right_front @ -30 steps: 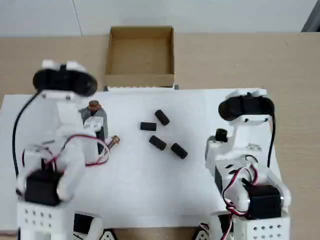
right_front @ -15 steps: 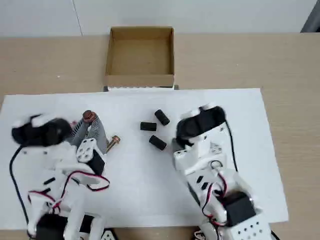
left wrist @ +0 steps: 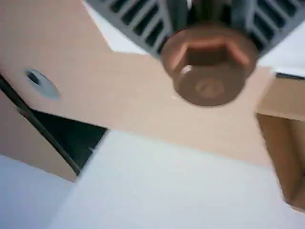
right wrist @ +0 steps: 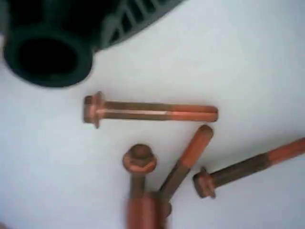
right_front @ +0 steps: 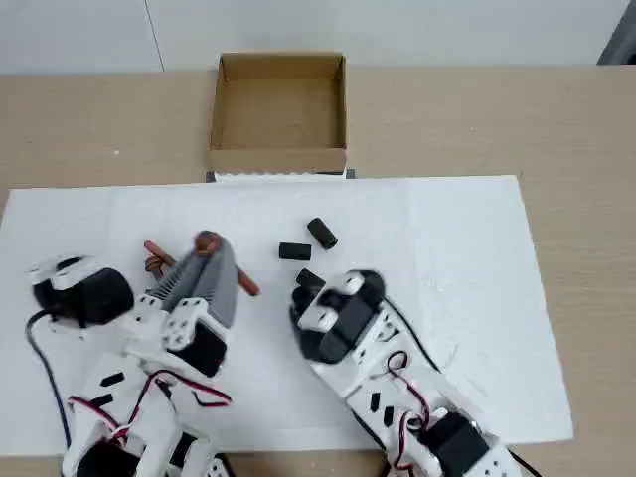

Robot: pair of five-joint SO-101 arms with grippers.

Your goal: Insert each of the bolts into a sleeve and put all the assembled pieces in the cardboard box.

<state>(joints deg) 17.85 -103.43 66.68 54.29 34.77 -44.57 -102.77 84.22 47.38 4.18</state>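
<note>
My left gripper [right_front: 207,250] is shut on a copper bolt [right_front: 207,240] at the left of the white sheet. The bolt's hexagonal head [left wrist: 207,64] sits between the ribbed fingers [left wrist: 128,14]. My right gripper [right_front: 303,290] is at mid-sheet, shut on a black sleeve [right wrist: 47,53] whose open bore faces several loose bolts [right wrist: 150,110] lying on the paper. Three loose sleeves [right_front: 321,233] [right_front: 294,250] lie just beyond it. Another bolt [right_front: 246,285] lies beside the left gripper, and more bolts [right_front: 154,248] lie to its left. The cardboard box [right_front: 278,157] stands open at the back.
The white sheet [right_front: 467,258] covers the tan table, and its right half is bare. Both arm bases stand at the near edge. The box's edge [left wrist: 286,143] shows past the held bolt.
The left arm has lowered and carried its bolt rightward. The right arm has swung from the right side to mid-sheet, partly covering one of the loose sleeves.
</note>
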